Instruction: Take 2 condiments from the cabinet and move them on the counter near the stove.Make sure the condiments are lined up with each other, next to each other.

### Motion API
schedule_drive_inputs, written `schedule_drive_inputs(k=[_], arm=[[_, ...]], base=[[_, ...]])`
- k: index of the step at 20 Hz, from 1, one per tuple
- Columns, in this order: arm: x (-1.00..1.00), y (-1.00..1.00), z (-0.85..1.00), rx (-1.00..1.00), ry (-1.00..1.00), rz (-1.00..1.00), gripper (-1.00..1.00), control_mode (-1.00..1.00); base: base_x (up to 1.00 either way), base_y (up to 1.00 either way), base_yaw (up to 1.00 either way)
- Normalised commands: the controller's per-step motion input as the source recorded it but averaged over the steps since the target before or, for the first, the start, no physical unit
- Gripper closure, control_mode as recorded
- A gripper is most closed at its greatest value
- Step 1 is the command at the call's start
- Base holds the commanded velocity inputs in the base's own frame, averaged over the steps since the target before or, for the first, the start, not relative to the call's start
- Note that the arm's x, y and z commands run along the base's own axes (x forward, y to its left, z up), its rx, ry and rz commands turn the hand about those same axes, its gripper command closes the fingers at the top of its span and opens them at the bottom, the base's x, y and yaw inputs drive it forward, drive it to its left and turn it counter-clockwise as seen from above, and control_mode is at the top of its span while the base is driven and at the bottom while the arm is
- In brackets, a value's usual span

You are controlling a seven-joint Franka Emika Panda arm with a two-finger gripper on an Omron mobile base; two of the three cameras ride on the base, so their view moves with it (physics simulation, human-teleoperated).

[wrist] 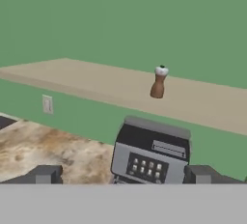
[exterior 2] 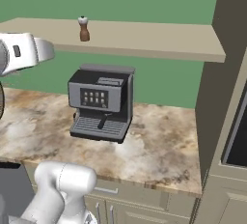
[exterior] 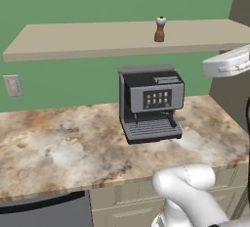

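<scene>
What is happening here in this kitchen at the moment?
A white robot arm faces a wall shelf to fetch condiments. A small brown shaker stands upright on the shelf, untouched. Below it a coffee machine sits on the marbled counter. The gripper points toward the shelf; its jaws stand wide apart and hold nothing.

Matt tan shelf (exterior: 97, 42), marbled stone counter (exterior: 58, 147) (faintly glossy), wood-brown shaker (exterior: 160, 29).
</scene>
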Motion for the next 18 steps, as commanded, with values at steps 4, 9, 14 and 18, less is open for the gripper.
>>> schedule_drive_inputs(k=[4, 9, 14, 18], arm=[[0.61, 0.00, 0.01, 0.00, 0.12, -0.02, -1.00, -1.00], [0.55, 0.00, 0.00, 0.00, 0.05, -0.06, -1.00, -1.00], [0.31, 0.00, -0.04, 0.00, 0.00, -0.06, -1.00, -1.00], [0.25, 0.00, -0.09, 0.00, 0.00, -0.05, -1.00, -1.00]], base=[[0.00, 0.00, 0.00], [0.00, 0.00, 0.00], [0.00, 0.00, 0.00], [0.00, 0.00, 0.00]])
